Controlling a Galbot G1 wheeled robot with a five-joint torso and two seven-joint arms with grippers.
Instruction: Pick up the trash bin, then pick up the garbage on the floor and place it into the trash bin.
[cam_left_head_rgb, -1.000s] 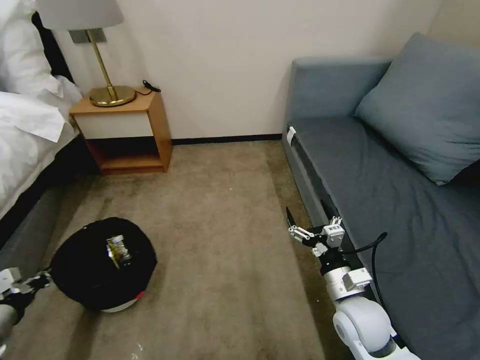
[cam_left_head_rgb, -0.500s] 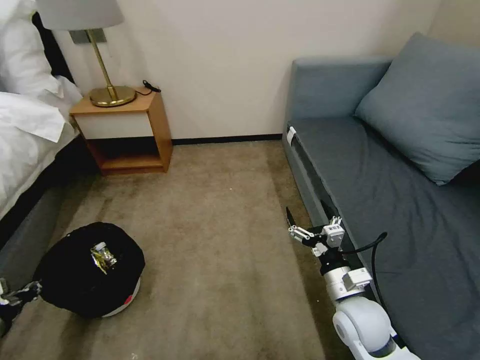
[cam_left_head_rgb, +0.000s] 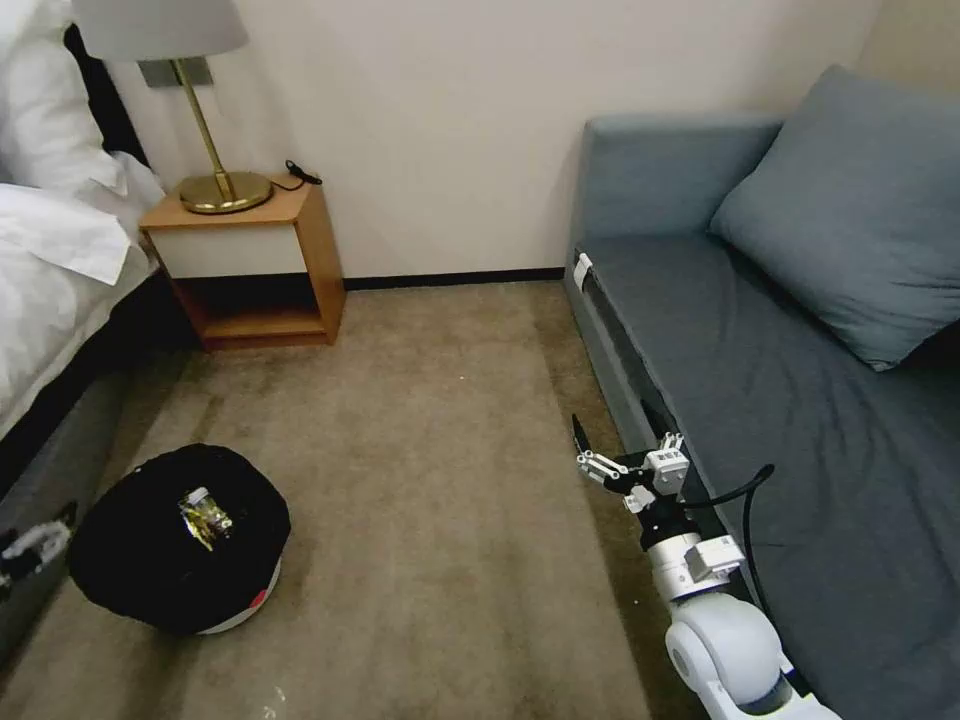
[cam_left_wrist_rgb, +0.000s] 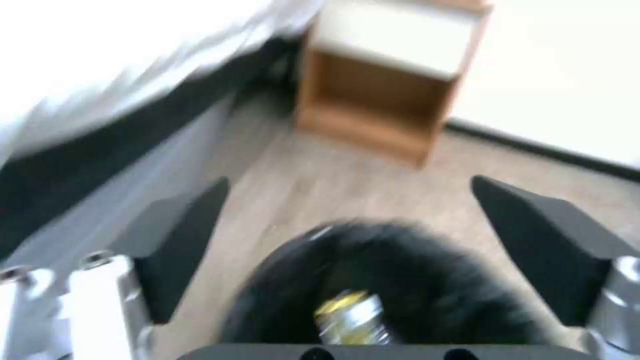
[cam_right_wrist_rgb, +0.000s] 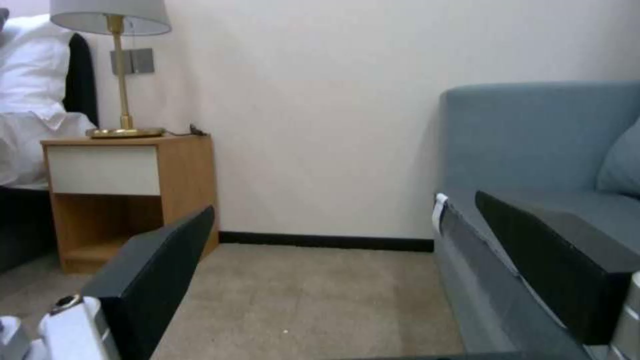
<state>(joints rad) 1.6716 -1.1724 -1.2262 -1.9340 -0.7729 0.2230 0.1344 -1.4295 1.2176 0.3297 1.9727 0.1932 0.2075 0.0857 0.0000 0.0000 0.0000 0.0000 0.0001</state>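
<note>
Trash bin (cam_left_head_rgb: 180, 540) set down on the carpet beside the bed (cam_left_head_rgb: 50, 280), black liner bunched over the rim, gold-brown wrapper (cam_left_head_rgb: 205, 518) and a bottle top showing inside. Lowered and shifted toward the bed over the last second, now released. Left gripper (cam_left_head_rgb: 35, 545) drawn back just beside it, jaws spread wide, holding nothing. Right gripper (cam_left_head_rgb: 590, 455) hanging open and empty by the sofa (cam_left_head_rgb: 780, 400), unmoved. Floor still has a small whitish scrap on it; task not finished.

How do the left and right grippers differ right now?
The left gripper sits low at the bed side, next to the trash bin; the right gripper hangs beside the sofa, far from the bin. The left wrist view looks into the bin; the right wrist view faces the nightstand. Both are open and empty.
</note>
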